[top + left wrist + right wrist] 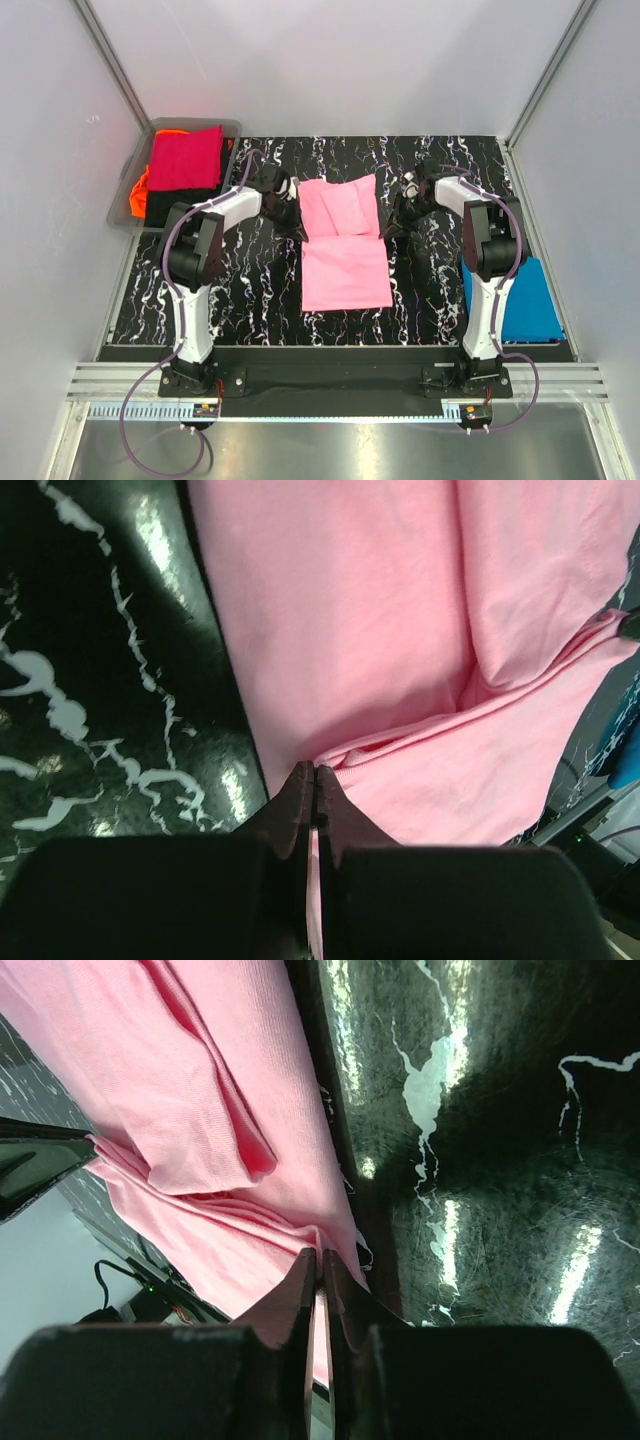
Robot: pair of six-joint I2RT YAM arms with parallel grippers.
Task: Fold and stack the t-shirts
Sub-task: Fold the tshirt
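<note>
The spread t-shirt lies on the bench between the left fingers and the right fingers, one edge pinched in each. Piled t-shirts sit in a bin behind and left of the left fingers. A lone t-shirt lies right of the right fingers, nearer the bench's front.

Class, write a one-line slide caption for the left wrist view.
Left gripper shut on the folded edge of the pink t-shirt, on the black marbled table.

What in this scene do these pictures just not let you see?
- Top view: the right arm covers the blue t-shirt along one side.
- Top view: in the bin, the crimson t-shirt hides most of the orange t-shirt and black t-shirt.
- Wrist views: the left gripper and right gripper hide how many pink t-shirt layers they pinch.
</note>
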